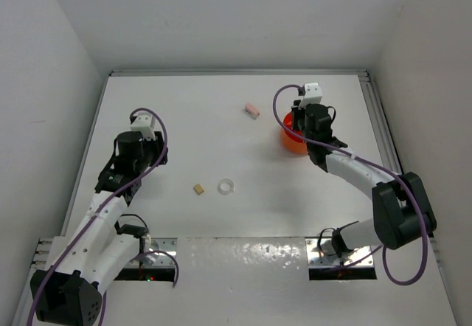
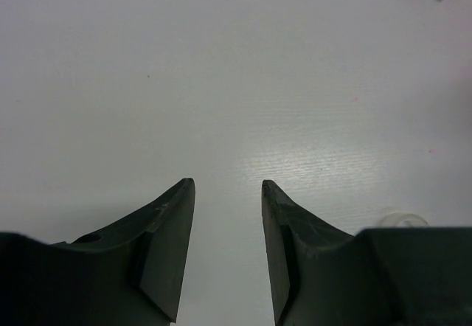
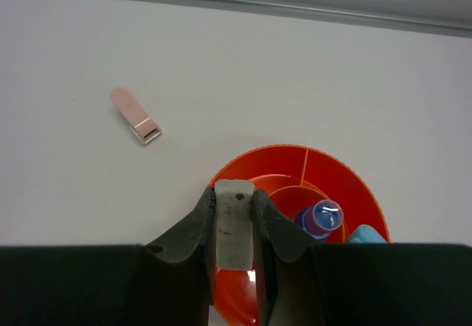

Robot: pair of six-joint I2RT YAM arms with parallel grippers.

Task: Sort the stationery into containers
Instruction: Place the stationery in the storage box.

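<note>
Eraser [image 3: 234, 223] clamped upright between right fingers [image 3: 193, 226], above tub [image 3: 346, 186] near rim. Bottle [image 3: 324, 215] inside tub. Pink stapler [image 3: 136, 115] on surface [image 2: 221, 82], well left of tub. Left fingers [image 2: 166, 223] apart, empty, tape ring [image 1: 226, 186] nearby.

I've top cam high, looking down from behind; wrist cams close over table [image 1: 184, 134]; top/right-wrist share orange tub [image 1: 290, 140].
</note>
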